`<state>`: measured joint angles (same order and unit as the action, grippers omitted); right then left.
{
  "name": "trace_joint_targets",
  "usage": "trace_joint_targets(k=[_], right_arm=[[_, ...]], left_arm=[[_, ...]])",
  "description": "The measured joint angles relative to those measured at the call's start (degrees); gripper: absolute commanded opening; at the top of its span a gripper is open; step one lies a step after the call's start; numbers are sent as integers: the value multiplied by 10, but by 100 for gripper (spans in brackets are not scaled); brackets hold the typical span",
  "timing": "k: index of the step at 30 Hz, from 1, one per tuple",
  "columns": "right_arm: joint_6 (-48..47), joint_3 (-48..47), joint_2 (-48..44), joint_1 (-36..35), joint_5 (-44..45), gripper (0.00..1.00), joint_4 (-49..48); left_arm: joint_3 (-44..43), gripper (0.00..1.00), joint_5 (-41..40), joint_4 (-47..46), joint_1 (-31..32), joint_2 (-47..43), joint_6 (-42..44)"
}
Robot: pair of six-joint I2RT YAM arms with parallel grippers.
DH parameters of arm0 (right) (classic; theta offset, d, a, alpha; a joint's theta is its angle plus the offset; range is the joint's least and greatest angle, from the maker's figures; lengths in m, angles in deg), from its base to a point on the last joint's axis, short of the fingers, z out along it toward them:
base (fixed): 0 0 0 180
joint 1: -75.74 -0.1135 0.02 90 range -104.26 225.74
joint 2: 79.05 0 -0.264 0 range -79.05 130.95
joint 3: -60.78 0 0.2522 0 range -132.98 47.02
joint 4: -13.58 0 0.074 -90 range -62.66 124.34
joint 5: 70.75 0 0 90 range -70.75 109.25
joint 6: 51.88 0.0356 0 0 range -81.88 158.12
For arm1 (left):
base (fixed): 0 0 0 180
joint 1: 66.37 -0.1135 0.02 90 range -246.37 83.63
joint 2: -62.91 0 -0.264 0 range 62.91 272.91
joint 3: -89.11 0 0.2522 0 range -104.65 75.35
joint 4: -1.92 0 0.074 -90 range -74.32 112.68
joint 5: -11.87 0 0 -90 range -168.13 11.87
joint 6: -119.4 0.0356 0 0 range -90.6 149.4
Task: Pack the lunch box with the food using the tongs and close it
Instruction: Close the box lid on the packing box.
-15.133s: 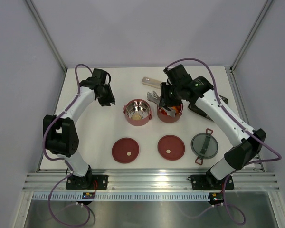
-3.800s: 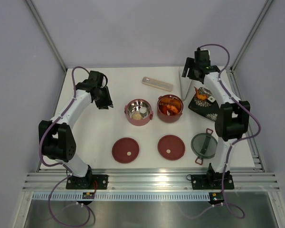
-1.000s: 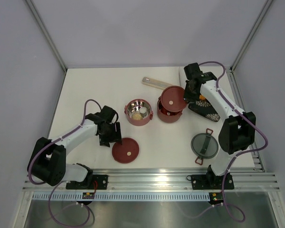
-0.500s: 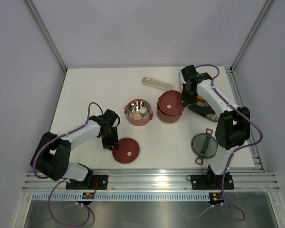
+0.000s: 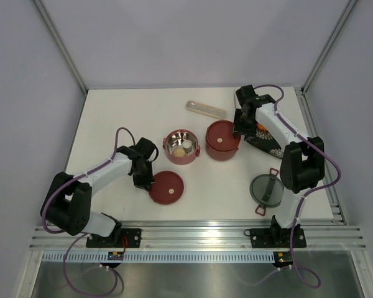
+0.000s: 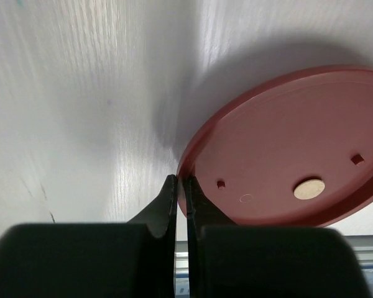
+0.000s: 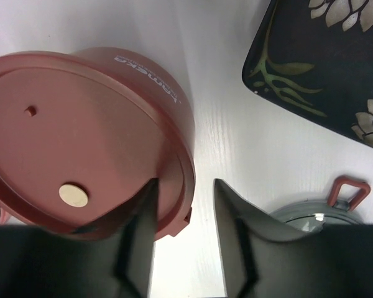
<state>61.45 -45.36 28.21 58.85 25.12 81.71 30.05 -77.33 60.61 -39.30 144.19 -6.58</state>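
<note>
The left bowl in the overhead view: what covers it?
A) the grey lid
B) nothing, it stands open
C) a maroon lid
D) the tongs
B: the left bowl shows its bare steel inside with a small pale piece in it; only the right bowl wears a maroon lid.

Lab robot cell, not a home: white table (image 5: pixel 112 118) boxed in by plain pale panels (image 5: pixel 193 37) and aluminium extrusion posts (image 5: pixel 59 46). Cabled left arm (image 5: pixel 102 171) and right arm (image 5: pixel 280 127) are bolted to a slotted rail (image 5: pixel 193 234).
</note>
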Motion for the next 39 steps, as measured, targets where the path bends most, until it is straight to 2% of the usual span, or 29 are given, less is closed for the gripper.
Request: trace_joint_targets(k=[2, 13, 17, 22, 26, 31, 39], right_arm=[[-3, -2, 0, 0, -2, 63, 3], [-6, -21, -48, 0, -5, 80, 14], [-5, -22, -83, 0, 7, 81, 14], [-2, -19, -108, 0, 19, 81, 12], [4, 6, -125, 0, 21, 78, 8], [9, 24, -139, 0, 21, 77, 9], [14, 37, -148, 0, 20, 76, 8]], left_arm=[[-19, 0, -8, 8, 0, -4, 2], [-136, 0, -28, 48, 0, -44, 34], [-200, 0, -36, 63, 0, -35, 44], [-330, 0, -47, 60, 0, 57, 47], [-401, 0, -57, 58, 0, 139, 47], [-447, 0, -63, 62, 0, 215, 47], [-460, 0, -69, 63, 0, 263, 46]])
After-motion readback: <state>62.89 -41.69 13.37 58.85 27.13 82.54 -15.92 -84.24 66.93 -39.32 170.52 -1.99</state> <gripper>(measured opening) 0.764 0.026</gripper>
